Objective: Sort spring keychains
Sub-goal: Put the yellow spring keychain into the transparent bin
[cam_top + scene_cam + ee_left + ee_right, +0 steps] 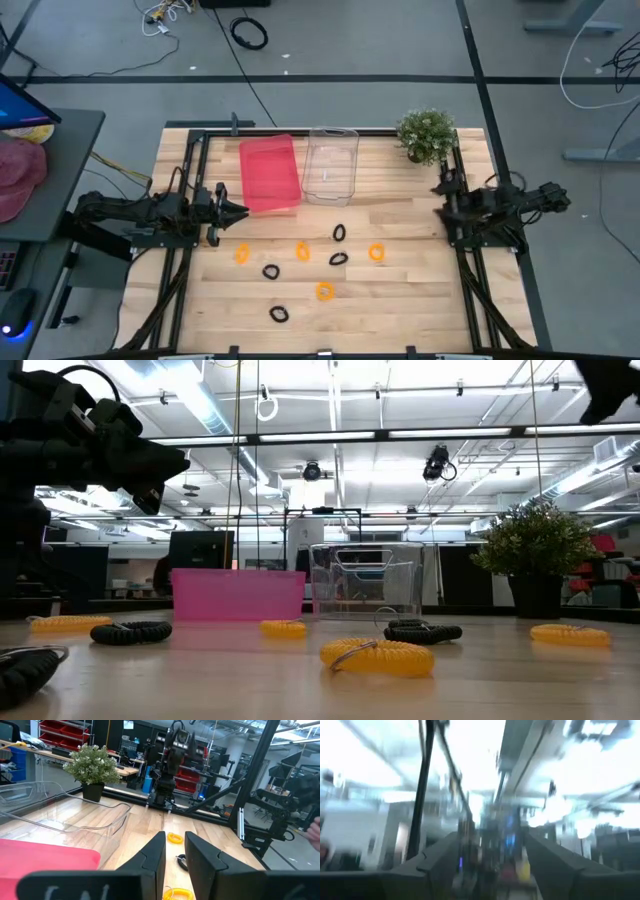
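Eight spring keychains (pixel 323 291), four orange and four black, scattered at lower centre of the high view, below pink bin (pixel 269 174) and clear bin (pixel 331 165). Left gripper (pixel 238 211) at centre left beside pink bin, fingers parted, grasping nothing. Right gripper (pixel 441 186) at centre right near plant (pixel 426 133), fingers parted.

Overhead and table-level cameras (plus wrist views) share the table (pixel 400 290).

Bright ceiling strip lights glare in the low view; right wrist view is motion-blurred.
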